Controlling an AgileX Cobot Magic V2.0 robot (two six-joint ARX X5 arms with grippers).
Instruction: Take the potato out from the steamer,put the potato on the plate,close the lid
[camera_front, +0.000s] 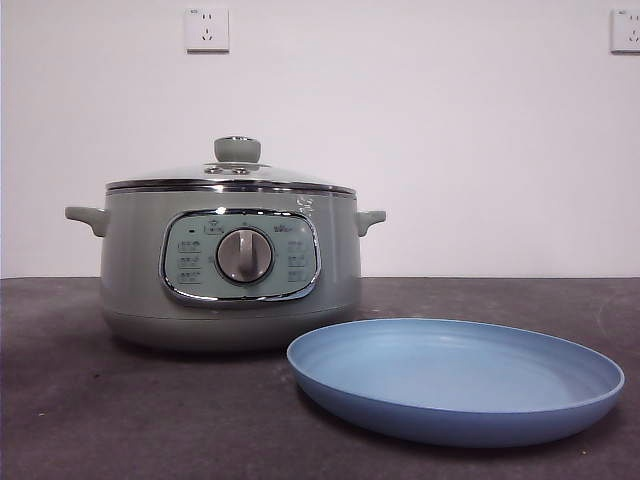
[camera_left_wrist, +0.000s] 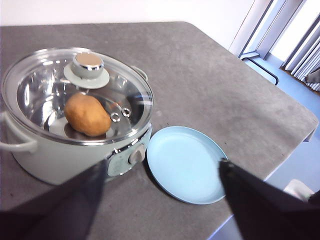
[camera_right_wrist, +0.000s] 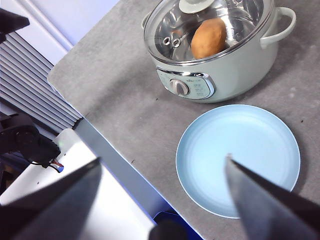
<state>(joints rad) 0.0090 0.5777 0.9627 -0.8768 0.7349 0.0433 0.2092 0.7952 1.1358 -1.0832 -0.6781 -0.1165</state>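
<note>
The sage-green steamer (camera_front: 230, 300) stands on the dark table with its glass lid (camera_front: 237, 150) seated on the rim. Through the glass the orange-brown potato (camera_left_wrist: 87, 115) (camera_right_wrist: 209, 37) lies inside the pot; the front view hides it. The light-blue plate (camera_front: 455, 380) lies empty in front of the steamer and to its right, close to its base. My left gripper (camera_left_wrist: 162, 162) hangs open high above the steamer (camera_left_wrist: 50, 160) and the plate (camera_left_wrist: 192, 145). My right gripper (camera_right_wrist: 162, 159) is open too, high over the table edge near the plate (camera_right_wrist: 240, 160). Neither shows in the front view.
A white wall with two sockets (camera_front: 206, 29) (camera_front: 625, 30) rises behind the table. The grey tabletop (camera_left_wrist: 210, 75) ends in a rounded corner beyond the plate. A white base with cables (camera_right_wrist: 55, 150) sits below the table edge.
</note>
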